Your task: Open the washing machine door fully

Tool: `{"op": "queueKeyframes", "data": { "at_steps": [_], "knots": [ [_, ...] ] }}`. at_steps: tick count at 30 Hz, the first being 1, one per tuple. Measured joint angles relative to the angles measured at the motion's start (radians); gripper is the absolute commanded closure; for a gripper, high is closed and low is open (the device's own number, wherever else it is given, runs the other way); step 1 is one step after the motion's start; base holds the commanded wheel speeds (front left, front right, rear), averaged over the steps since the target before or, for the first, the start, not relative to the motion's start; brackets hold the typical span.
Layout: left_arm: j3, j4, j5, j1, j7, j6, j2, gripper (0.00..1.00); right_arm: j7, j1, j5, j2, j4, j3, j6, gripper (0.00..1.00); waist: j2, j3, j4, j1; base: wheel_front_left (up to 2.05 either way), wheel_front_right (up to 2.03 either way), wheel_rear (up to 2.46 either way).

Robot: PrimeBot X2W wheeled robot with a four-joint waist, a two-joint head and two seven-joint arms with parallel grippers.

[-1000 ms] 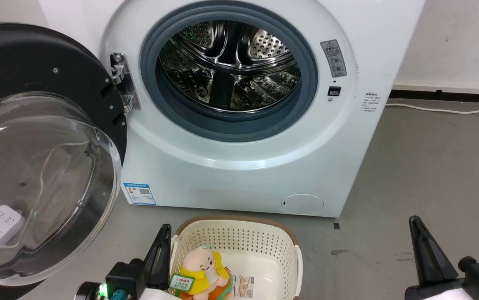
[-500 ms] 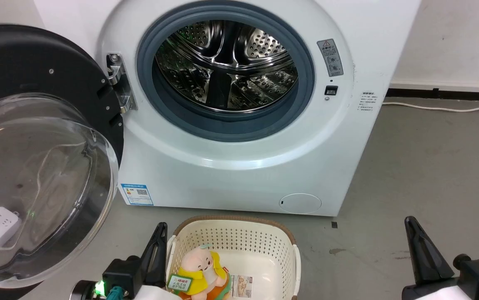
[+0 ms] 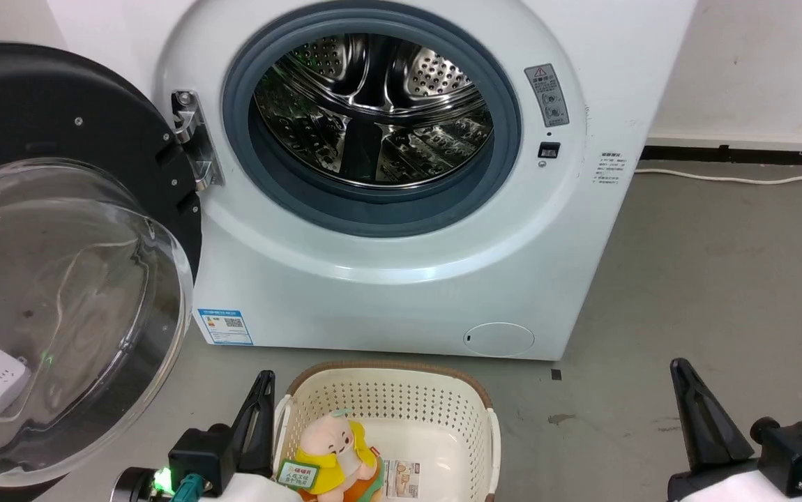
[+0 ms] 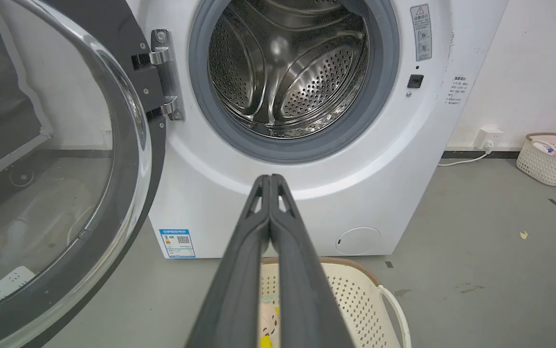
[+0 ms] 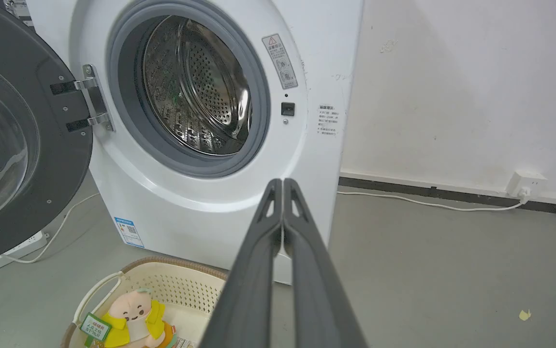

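Tools both pinched shut, empty. Washing machine door hangs wide open far left on its hinge; prob heavy, stiff, glass slippery, so push the black rim. Left tool beside laundry basket, right tool well apart

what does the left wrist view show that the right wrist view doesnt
Left wrist view: the left gripper, shut, and the round white flap low on the machine front.
Right wrist view: the right gripper, shut, and the plush toy face-on with its green tag.
Both: the washing machine door standing open on its hinge, the steel drum and the near basket.
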Motion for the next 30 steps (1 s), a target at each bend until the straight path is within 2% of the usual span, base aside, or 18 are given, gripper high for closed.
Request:
{"op": "queueKeyframes", "data": {
  "at_steps": [30],
  "knots": [
    [0.038,-0.031,0.028,-0.007,0.064,-0.006,-0.001,1.0,0.068,-0.024,-0.026,0.0,0.0,0.02,0.0,1.0,0.0,0.003,-0.021,0.0,0.0,0.0,0.0]
  ]
}}
